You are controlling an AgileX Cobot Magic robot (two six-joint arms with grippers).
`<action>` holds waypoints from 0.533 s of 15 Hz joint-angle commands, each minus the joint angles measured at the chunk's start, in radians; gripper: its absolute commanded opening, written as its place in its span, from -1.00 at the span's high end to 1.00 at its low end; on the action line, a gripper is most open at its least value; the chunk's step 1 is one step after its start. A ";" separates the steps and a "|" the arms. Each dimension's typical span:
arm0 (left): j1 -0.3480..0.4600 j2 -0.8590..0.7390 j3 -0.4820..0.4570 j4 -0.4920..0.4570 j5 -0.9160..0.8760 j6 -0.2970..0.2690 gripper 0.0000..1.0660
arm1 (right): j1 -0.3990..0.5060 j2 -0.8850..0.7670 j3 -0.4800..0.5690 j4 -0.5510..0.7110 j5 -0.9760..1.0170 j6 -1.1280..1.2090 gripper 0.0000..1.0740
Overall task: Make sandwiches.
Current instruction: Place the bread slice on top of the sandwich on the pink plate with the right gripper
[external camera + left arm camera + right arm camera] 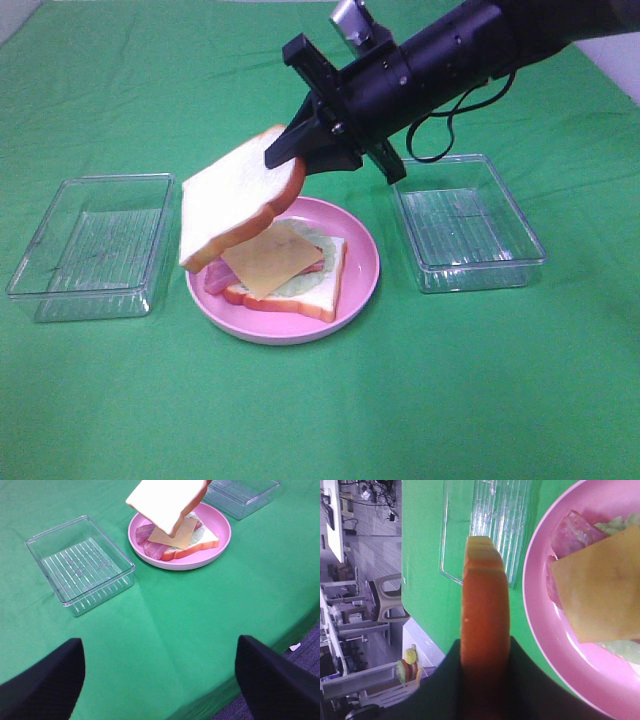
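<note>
Exterior high view: black right gripper point(292, 150) reaches in from upper right across the middle, jaws clamped on the orange-brown crust edge of a white toy bread slice point(238, 195). Slice is in the air, tilted, its low corner hanging over the left part of the round pink plate point(365, 262), not touching the stack below.

On the plate: a bottom white bread slice w/ orange-brown crust point(322, 292), pale green lettuce point(318, 240) on it, reddish-pink bacon strips point(216, 276) poking out on the left side, and a square yellow cheese slice point(272, 260) on top, set at an angle so a corner overhangs the bread. Plate sits on green cloth point(320, 410) btwn two clear plastic rectangular trays: left tray point(90, 245) and right tray point(468, 222), each just beside the plate, not touching it.

Right wrist view: crust of the held slice point(485, 625) seen edge-on, pinched btwn the two dark fingers point(442, 685); plate, cheese, bacon and lettuce beyond it, plus one clear tray.

Left wrist view: left gripper point(160, 680) well back from the plate near the table's front edge, fingers spread wide, nothing btwn them. Held slice, plate stack and both trays visible beyond it.
</note>
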 commanded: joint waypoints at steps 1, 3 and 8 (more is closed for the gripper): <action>-0.004 -0.006 0.002 -0.007 -0.008 0.002 -0.46 | 0.026 0.045 0.031 0.108 -0.048 -0.056 1.00; -0.004 -0.006 0.002 -0.007 -0.008 0.002 -0.46 | 0.023 0.084 0.032 0.102 -0.090 -0.052 1.00; -0.004 -0.006 0.002 -0.007 -0.008 0.002 -0.46 | 0.022 0.095 0.032 0.010 -0.157 0.010 1.00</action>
